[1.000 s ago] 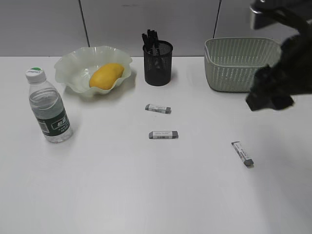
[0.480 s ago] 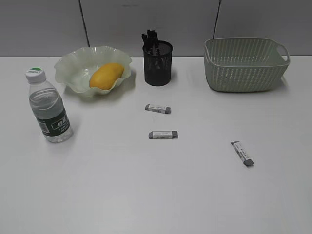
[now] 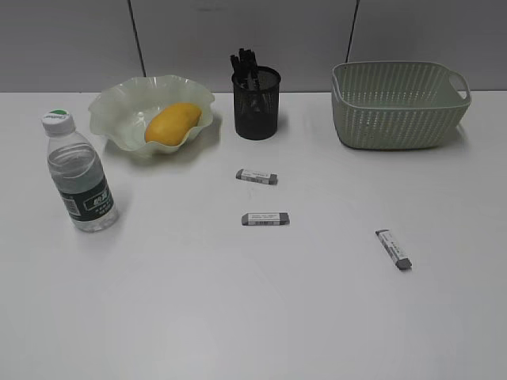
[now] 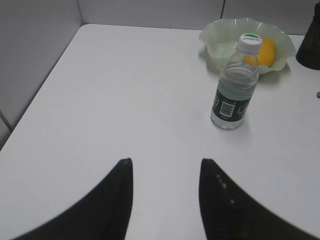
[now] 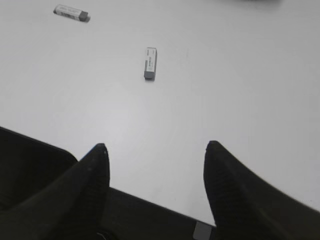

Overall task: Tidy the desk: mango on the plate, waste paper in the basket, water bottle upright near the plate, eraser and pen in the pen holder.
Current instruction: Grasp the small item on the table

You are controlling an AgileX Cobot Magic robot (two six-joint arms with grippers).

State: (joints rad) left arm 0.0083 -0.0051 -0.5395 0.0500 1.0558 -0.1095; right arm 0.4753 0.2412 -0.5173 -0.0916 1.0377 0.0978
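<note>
Mango [image 3: 173,123] on the plate [image 3: 119,107], three erasers loose on the table [image 3: 253,317].

The bottle [image 3: 78,172] stands upright just left of and in front of the plate; pens fill the holder [image 3: 256,103], and the basket [image 3: 398,103] sits far right. The exterior view shows erasers at [image 3: 257,176], [image 3: 265,218] and [image 3: 394,249], but neither of my claws. My left claw [image 4: 165,167] shows only in its wrist view, jaws apart over bare table, facing the bottle. My right claw [image 5: 155,150] hangs apart and empty; its view catches just two erasers.
</note>
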